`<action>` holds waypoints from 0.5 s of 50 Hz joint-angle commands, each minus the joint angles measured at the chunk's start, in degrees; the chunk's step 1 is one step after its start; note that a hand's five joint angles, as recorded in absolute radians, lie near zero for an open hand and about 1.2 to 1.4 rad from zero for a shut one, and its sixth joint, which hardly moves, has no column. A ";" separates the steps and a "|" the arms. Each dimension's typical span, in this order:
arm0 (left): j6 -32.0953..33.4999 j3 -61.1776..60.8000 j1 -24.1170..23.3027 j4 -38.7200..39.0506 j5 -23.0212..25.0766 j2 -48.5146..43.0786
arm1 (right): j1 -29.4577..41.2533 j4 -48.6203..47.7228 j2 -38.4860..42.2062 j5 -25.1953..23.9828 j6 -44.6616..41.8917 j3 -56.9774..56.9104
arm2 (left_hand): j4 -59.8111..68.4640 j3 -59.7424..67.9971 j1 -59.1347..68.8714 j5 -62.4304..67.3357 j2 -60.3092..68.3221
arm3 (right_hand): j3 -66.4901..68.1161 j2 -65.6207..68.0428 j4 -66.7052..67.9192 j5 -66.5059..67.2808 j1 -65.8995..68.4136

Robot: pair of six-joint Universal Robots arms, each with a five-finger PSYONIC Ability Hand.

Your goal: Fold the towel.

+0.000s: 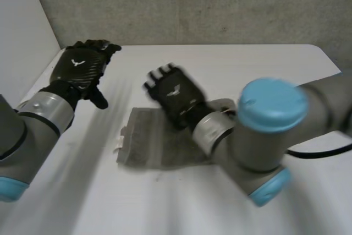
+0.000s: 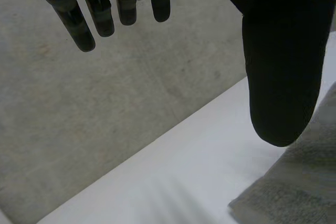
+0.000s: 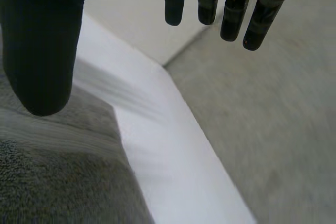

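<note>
Well, the white counter (image 1: 264, 61) carries the grey towel (image 1: 147, 142) near its middle, lying flat and partly under my right forearm. My right hand (image 1: 173, 93) hovers over the towel's far edge, fingers straight, holding nothing. My left hand (image 1: 82, 65) hangs above the counter's far left part, apart from the towel, fingers relaxed and empty. A small white tag (image 1: 120, 142) juts from the towel's left edge.

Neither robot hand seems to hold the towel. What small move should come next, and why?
Probably lower the right robot hand onto the far edge of the towel and pinch it. It hangs open over that edge, thumb above the cloth; the left robot hand is open, off to the side. The towel lies flat on the table, so folding needs a grip.
</note>
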 commanded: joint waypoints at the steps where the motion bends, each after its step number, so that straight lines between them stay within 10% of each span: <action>1: 0.38 2.56 -5.79 -0.30 -0.64 -5.38 | -12.52 10.32 -5.55 -1.34 15.42 7.29 | 2.05 2.01 1.87 0.37 2.07 | -2.09 -3.02 -3.12 -3.42 -1.86; 13: 1.09 6.34 -12.74 -0.65 -10.66 -19.19 | -24.15 11.40 -5.37 -6.36 10.42 18.91 | 2.72 2.69 2.54 1.05 2.74 | 2.54 1.61 1.50 1.20 2.76; 19: 1.17 7.57 -14.68 -0.65 -11.89 -23.76 | -24.85 4.64 -2.91 -6.36 6.91 22.60 | 2.55 2.52 2.37 0.88 2.57 | 21.72 20.78 20.68 20.38 21.94; 25: 1.09 7.13 -14.85 -0.74 -11.98 -24.21 | -24.67 1.22 -2.20 -5.75 6.03 21.81 | 2.55 2.52 2.37 0.88 2.57 | 67.87 66.94 66.84 66.54 68.10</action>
